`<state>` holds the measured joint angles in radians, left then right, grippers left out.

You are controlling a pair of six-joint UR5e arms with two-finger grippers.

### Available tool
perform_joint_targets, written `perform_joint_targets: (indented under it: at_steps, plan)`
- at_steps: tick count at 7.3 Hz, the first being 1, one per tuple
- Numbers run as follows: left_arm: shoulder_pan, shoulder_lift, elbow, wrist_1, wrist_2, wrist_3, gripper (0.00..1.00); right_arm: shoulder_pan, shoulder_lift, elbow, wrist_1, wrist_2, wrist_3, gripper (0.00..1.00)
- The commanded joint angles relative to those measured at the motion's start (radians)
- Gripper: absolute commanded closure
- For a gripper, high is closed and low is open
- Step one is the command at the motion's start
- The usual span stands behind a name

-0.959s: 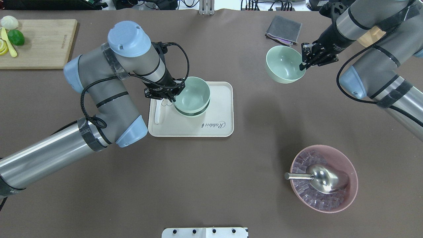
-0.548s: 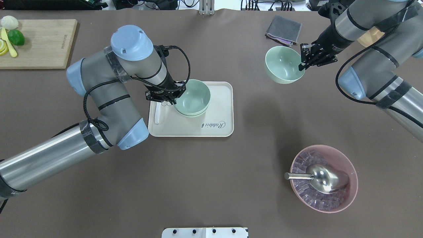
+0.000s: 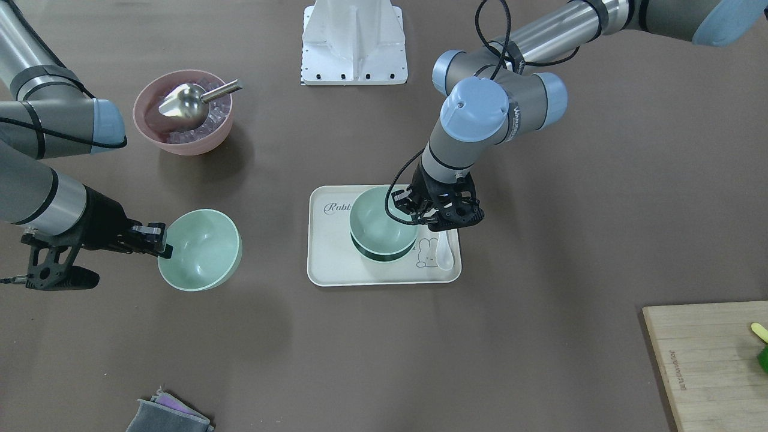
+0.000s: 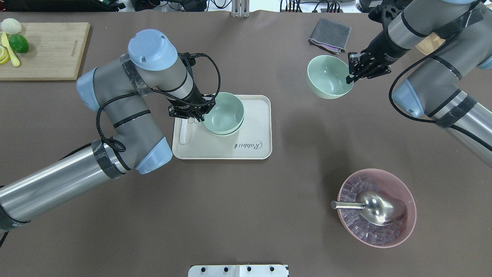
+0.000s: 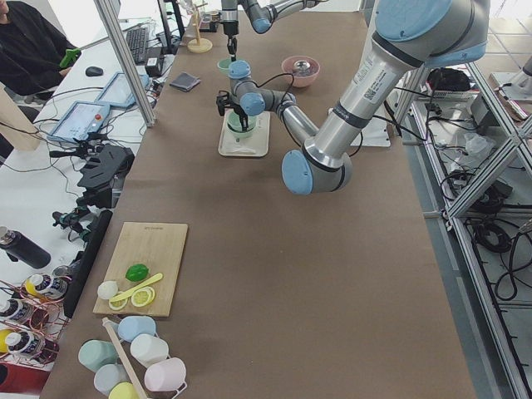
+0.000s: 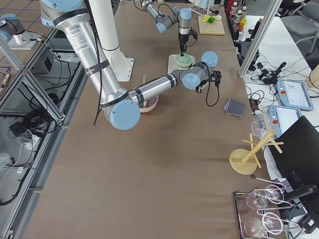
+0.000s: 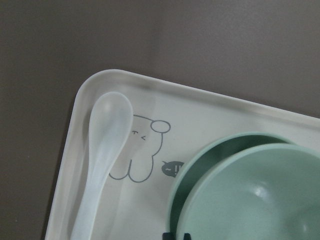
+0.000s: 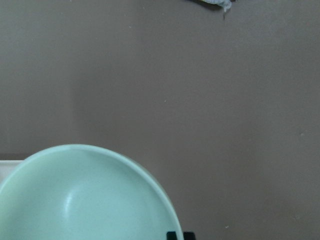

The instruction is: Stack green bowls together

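**Operator:** What have I got on the left?

**Spotter:** Your left fingers are clenched on the rim of the upper bowl, on the side nearest the white spoon. That bowl sits in the mouth of the lower bowl, which stands on the cream tray. In your left wrist view the lower rim shows as a crescent beside the upper one, so the two are off-centre. I can't quite tell whether the upper bowl is seated all the way down.

**Operator:** And the right?

**Spotter:** Your right fingers are pinching the rim of the third bowl. It is mouth up, well apart from the tray and near the grey cloth at the far edge of the table. The pink bowl with its metal scoop stands nearer you, on that same side.
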<state>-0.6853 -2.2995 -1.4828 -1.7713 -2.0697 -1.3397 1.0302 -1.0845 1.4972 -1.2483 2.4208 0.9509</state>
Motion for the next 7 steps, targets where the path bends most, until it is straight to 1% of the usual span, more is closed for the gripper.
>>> perform_joint_targets:
  at_steps: [1,7]
  plan:
    - [0.0,0.0,0.001,-0.008,0.017,-0.001,1.0,-0.002,0.0,0.0,0.003,-0.003,0.0,1.0]
    - [0.001,-0.003,0.012,-0.013,0.019,-0.004,1.0,-0.004,-0.002,0.0,0.003,-0.003,0.0,1.0]
